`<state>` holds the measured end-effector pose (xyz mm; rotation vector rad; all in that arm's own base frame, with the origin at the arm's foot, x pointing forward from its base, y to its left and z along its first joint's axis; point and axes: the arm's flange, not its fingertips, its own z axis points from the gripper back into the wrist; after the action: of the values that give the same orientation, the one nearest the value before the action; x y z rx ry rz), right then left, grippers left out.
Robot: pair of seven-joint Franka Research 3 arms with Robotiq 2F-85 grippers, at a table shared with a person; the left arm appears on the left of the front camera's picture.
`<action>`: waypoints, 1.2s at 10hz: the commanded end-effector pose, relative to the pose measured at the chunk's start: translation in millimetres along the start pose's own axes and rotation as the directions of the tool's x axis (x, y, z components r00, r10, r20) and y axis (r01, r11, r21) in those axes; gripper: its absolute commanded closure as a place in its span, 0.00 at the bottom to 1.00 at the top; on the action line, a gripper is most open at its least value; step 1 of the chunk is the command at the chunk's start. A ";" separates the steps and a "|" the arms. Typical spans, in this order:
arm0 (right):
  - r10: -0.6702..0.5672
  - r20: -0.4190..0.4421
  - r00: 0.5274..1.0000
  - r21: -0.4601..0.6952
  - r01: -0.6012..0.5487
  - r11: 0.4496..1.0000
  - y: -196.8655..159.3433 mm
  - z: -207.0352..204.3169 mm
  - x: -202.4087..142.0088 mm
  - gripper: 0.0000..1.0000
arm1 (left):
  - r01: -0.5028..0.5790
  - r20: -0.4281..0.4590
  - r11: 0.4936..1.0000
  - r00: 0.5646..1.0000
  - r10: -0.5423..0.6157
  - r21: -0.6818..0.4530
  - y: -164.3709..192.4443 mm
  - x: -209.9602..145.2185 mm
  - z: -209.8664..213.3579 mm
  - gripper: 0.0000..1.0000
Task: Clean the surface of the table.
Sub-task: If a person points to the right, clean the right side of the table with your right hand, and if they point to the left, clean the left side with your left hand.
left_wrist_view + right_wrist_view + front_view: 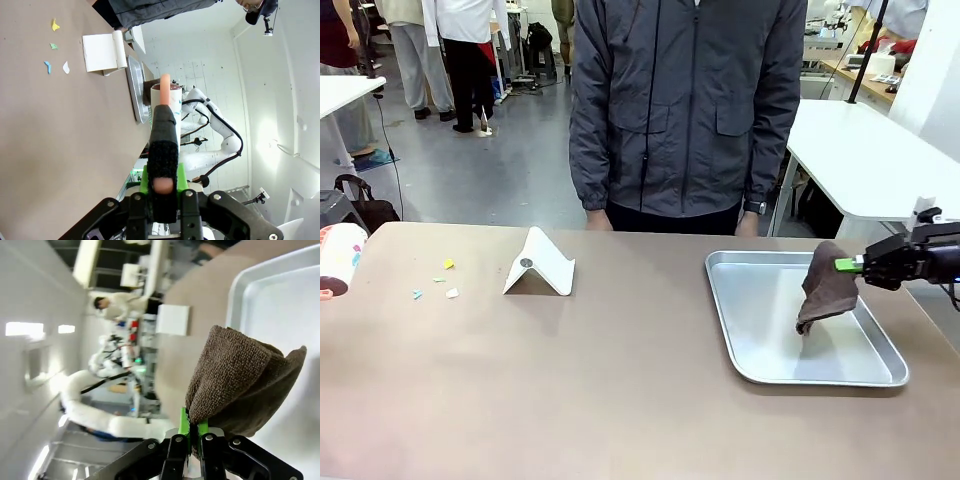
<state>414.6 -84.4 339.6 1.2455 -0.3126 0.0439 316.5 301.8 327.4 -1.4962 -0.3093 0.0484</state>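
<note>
Counter (620, 400): matte brown-tan and full frame width, with the near half bare.

Right part: 1 metal tray (760, 370) lying flat. 1 brown cloth (825, 285) hangs over it, pinched at its top fold by the right fingers (844, 265), which are closed tight on the fabric. The cloth's lower end is at the tray floor; can't tell if it touches.

Left part: 4 paper scraps on the counter, 1 yellow (448, 264), 1 green (438, 280), 1 blue (417, 295) and 1 white (452, 293). They sit in a loose cluster, none touching.

1 white folded stand (538, 265), tent-shaped, sits just right of the scraps, between them and the tray.

1 roller (335, 260) at the counter's left edge, white roll with a pink end. The left fingers (161, 182) are clamped on its black handle.

Far edge: 1 person (685, 100) in a grey jacket stands against the counter, arms down.

Beyond that: grey floor (470, 170), white tables (860, 160) left and right, and more people (460, 40) at far left.
</note>
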 end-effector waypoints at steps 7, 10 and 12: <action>-0.153 0.034 0.988 0.163 0.146 0.976 43.6 39.0 -44.1 0.93 | 0.006 -0.001 1.000 1.000 -0.006 -0.016 -4.6 -1.2 0.2 1.00; -0.139 0.016 0.990 0.198 0.133 0.971 35.9 41.0 -36.2 0.93 | 0.006 -0.001 1.000 1.000 -0.006 -0.016 -4.6 -1.2 0.2 1.00; -0.139 0.016 0.990 0.198 0.133 0.971 35.9 41.0 -36.2 0.93 | 0.006 -0.001 1.000 1.000 -0.006 -0.016 -4.6 -1.2 0.2 1.00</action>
<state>360.5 -105.5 370.4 1.4595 -0.2472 -0.0805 316.5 301.8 327.3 -1.4962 -0.3093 0.0485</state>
